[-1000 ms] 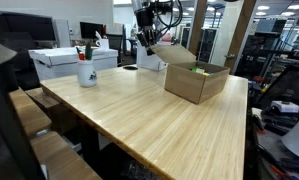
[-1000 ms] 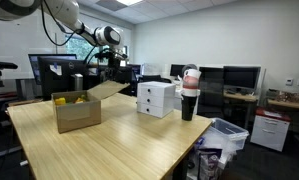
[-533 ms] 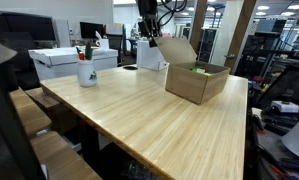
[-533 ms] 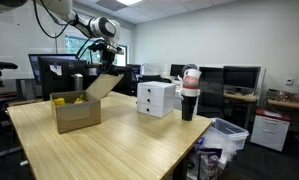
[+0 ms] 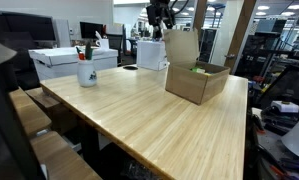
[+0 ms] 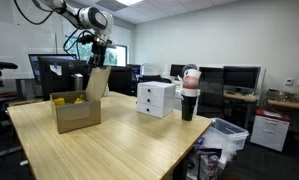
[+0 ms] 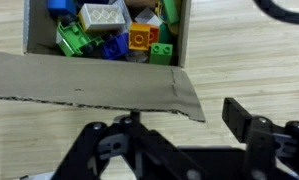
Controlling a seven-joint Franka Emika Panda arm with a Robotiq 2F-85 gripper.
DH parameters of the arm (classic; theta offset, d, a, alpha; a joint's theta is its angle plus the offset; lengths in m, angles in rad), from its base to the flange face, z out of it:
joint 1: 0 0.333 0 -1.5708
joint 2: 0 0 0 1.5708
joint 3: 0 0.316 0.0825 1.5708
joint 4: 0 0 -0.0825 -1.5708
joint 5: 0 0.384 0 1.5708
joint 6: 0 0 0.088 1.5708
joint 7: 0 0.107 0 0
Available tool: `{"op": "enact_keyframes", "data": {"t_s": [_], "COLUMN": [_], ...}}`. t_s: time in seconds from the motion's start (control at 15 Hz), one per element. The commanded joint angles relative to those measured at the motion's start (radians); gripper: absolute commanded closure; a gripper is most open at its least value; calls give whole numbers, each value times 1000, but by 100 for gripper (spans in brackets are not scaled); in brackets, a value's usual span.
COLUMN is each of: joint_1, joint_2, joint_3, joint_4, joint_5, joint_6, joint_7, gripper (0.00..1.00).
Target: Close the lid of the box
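The box (image 5: 197, 82) (image 6: 77, 113) is plain brown cardboard and stands on the wooden table in both exterior views. Its lid (image 5: 180, 47) (image 6: 98, 80) is a single flap standing nearly upright on one side. My gripper (image 5: 159, 20) (image 6: 97, 52) hovers at the flap's top edge. In the wrist view the lid (image 7: 89, 85) lies across the frame, with the box (image 7: 185, 40) beyond it full of coloured toy bricks (image 7: 109, 30). My gripper (image 7: 186, 120) is open. The flap's corner lies in the gap and one finger (image 7: 244, 118) stands well apart from it.
A white mug (image 5: 86, 71) holding small items stands near the table's far side, with white boxes (image 5: 64, 60) (image 6: 156, 97) behind it. A tall dark cup (image 6: 189, 95) stands beside the white box. Monitors and office furniture surround the table (image 5: 159, 120).
The flap has swung up from leaning outward over the table to nearly upright. My gripper rose with it and its jaws have opened, letting go of the flap.
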Motion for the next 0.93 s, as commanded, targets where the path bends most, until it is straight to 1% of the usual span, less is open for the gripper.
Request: {"op": "enact_keyframes", "data": {"t_s": [0.0,0.2,0.67,0.87], "joint_1": [-10,-14,-24,-27], "joint_2": [-145,-209,-305,-350], "joint_3": [-1,1,5,9], "joint_4": [-194,-285,-436,-505], "joint_5": [43,57,82,90], "joint_6": [55,80,170,249], "joint_7": [63,94,151,159], "gripper": [0,0,0,0]}}
